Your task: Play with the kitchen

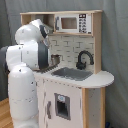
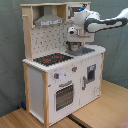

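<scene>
The light-wood and white toy kitchen [image 2: 42,80] stands upright in both exterior views. In the second exterior view I see its black stovetop with red burners [image 2: 52,59], grey hood [image 2: 47,21], brick-patterned back [image 2: 47,41] and oven door [image 2: 64,96]. The first exterior view shows the sink [image 1: 72,74] and black faucet [image 1: 84,59]. My gripper [image 2: 75,44] points down over the counter between stovetop and sink, just above a grey object [image 2: 76,49]. In the first exterior view my arm hides most of the gripper; the grey object [image 1: 55,60] shows beside the sink.
A toy microwave [image 1: 70,23] sits in the upper shelf. My bulky white arm [image 1: 27,55] fills the first exterior view's left, close against the kitchen's side. A wooden surface [image 2: 102,107] carries the kitchen. A grey curtain hangs behind.
</scene>
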Available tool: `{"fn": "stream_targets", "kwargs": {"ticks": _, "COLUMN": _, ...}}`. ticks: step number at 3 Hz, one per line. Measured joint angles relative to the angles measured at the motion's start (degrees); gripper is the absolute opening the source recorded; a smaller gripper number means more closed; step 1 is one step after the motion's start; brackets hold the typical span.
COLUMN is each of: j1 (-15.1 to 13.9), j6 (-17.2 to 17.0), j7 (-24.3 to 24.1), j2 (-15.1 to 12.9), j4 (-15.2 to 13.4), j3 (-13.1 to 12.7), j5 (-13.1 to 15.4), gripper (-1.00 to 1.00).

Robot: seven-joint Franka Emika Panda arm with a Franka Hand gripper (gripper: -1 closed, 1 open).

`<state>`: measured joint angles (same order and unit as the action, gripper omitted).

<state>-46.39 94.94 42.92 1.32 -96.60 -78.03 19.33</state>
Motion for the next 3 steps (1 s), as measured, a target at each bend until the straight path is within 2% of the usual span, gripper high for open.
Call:
{"fn": "stream_targets", "kwargs": {"ticks": 2, "j1": 0.8, "j6": 2.2, "j7": -9.6, "j2": -0.9, "j4": 0.9, "j3": -7.1, "j5": -0.6, "gripper": -1.0}}
{"fn": "stream_targets", "kwargs": {"ticks": 3, "j1": 0.9, "j6": 5.4, "j7": -14.1, "j2": -2.0, "j4": 0.9, "j3": -10.1, "j5": -1.2, "gripper": -1.0}}
